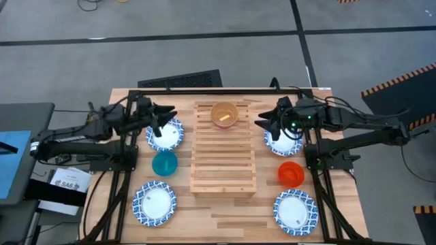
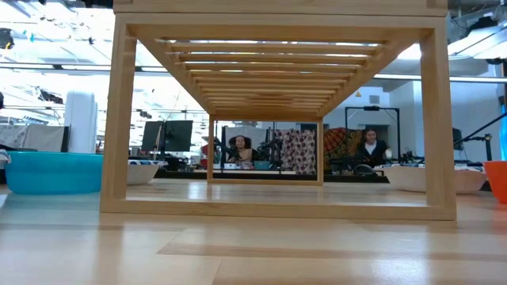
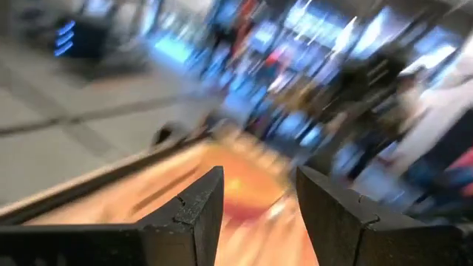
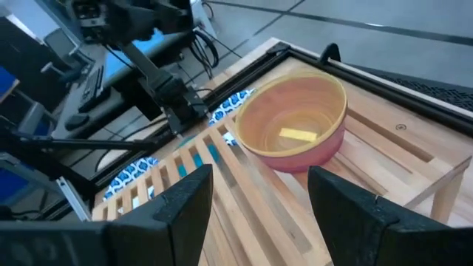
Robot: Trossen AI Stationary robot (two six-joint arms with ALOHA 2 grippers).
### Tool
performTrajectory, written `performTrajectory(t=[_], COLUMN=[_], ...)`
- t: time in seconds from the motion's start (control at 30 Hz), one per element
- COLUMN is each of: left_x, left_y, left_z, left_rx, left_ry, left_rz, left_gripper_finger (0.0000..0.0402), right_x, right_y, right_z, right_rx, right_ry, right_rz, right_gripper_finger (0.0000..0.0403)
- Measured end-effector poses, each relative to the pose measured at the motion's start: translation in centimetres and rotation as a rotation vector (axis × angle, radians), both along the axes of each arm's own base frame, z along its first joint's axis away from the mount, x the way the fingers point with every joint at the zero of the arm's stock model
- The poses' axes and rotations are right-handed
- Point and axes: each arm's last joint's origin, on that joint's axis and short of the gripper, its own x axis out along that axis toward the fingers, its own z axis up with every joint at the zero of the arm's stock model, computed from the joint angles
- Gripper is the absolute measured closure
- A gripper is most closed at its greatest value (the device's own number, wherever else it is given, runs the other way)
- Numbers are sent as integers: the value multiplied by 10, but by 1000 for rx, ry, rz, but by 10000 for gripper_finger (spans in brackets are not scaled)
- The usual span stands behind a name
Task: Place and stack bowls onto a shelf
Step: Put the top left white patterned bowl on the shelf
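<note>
The slatted wooden shelf [image 1: 223, 153] stands mid-table. A yellow bowl [image 1: 224, 114], pinkish low on its outer wall [image 4: 295, 122], sits on the shelf's far end. Four blue-rimmed bowls rest on the tabletop: far left [image 1: 165, 136], far right [image 1: 281, 144], near left [image 1: 154, 203], near right [image 1: 296, 211]. The teal bowl [image 1: 164, 163] and the red bowl [image 1: 291, 174] also stand on the table. No purple bowl shows apart. My left gripper [image 1: 169, 114] [image 3: 259, 185] hovers open over the far-left bowl. My right gripper [image 1: 262, 123] [image 4: 259, 185] is open beside the shelf's far right edge, facing the yellow bowl.
A black frame runs along the table's far edge [image 1: 225, 90], with a keyboard [image 1: 180, 79] beyond it. The low view looks through the shelf's frame [image 2: 119, 119], with the teal bowl [image 2: 51, 172] and red bowl [image 2: 497, 180] at its sides. People sit in the room behind [image 2: 370, 146].
</note>
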Motion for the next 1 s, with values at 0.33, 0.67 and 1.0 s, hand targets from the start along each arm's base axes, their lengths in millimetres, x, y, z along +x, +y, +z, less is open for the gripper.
performTrajectory(t=[0.33,0.67,1.0], left_x=[-17,-32,-29], left_y=[2,-11,-5], left_z=[-17,-87,-84], left_rx=[-485,-874,-836], left_ry=[828,843,708], left_rz=[99,453,623], left_gripper_finger=[247,247,247], right_x=[1,10,18], right_y=[0,-1,-2], right_z=[-1,-10,-17], right_rx=[3,8,13], right_ry=[11,63,111], right_rz=[-2,-2,-2], right_gripper_finger=[154,154,154])
